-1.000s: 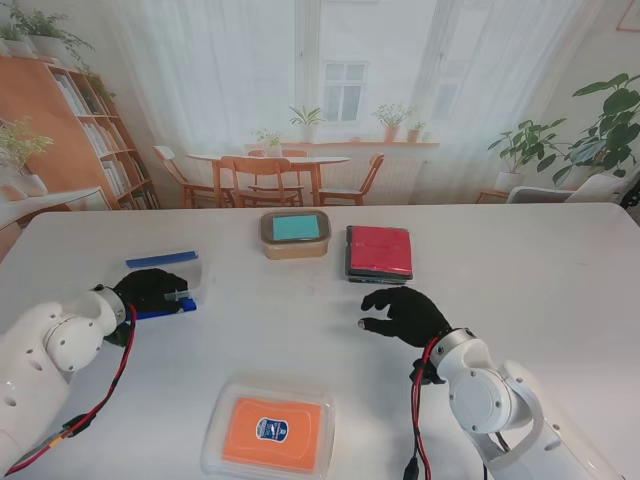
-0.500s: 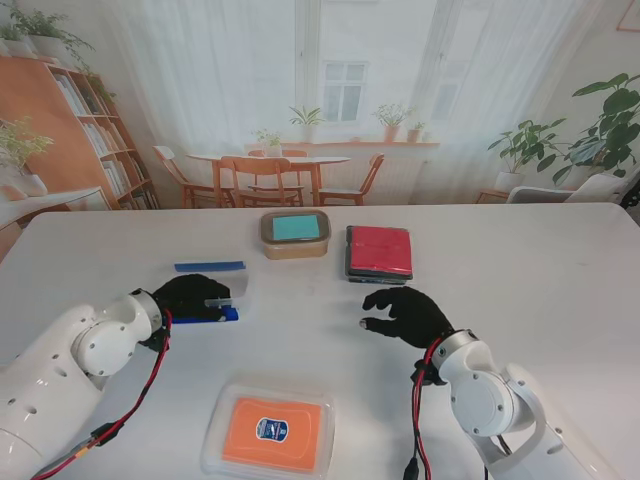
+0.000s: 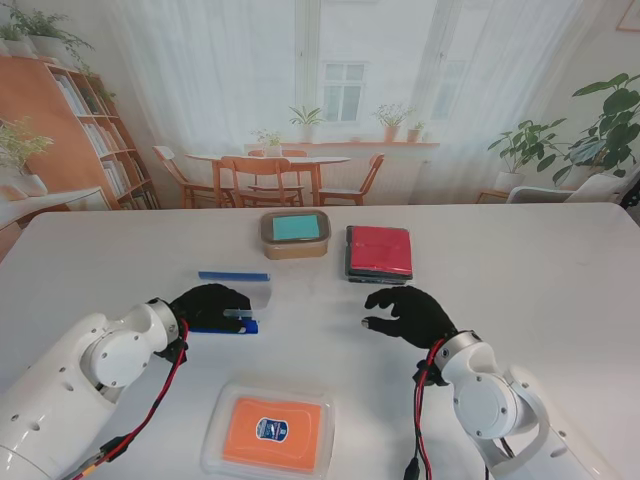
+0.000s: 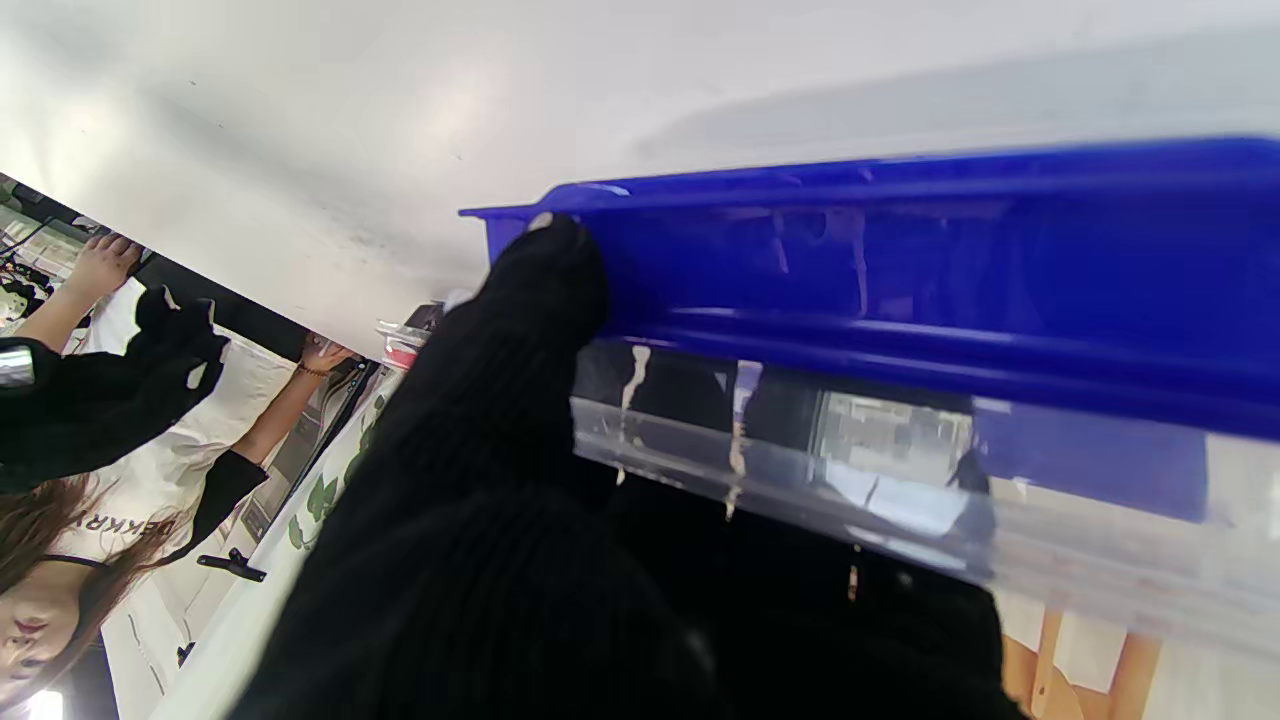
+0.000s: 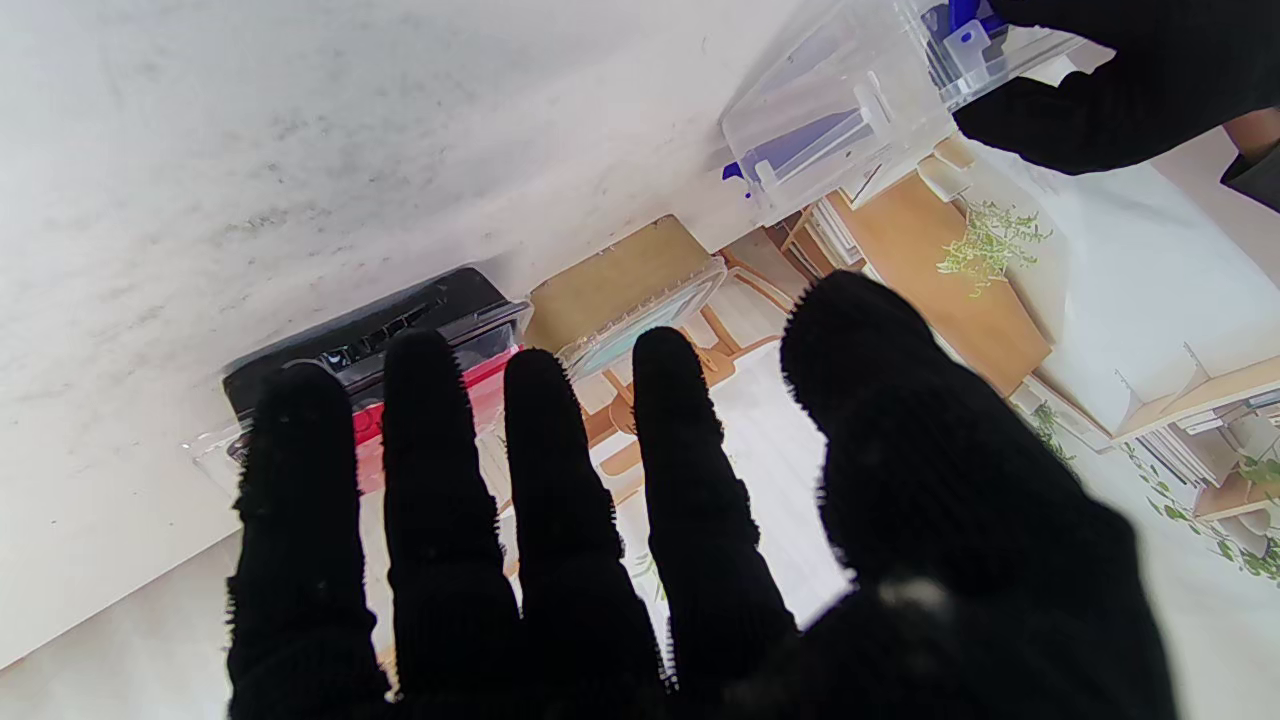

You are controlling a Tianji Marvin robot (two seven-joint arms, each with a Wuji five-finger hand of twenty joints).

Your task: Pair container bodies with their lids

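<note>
My left hand [image 3: 208, 304] gripping the clear box with blue clips [image 3: 236, 300] at table [image 3: 560, 270] centre-left, my right hand [image 3: 410, 314] hovering empty with fingers spread, orange-lidded container [image 3: 270, 430] lying nearest me

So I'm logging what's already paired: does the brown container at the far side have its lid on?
On. The brown container carries a teal-centred lid seated flat across its rim, no gap showing in the stand view.
</note>
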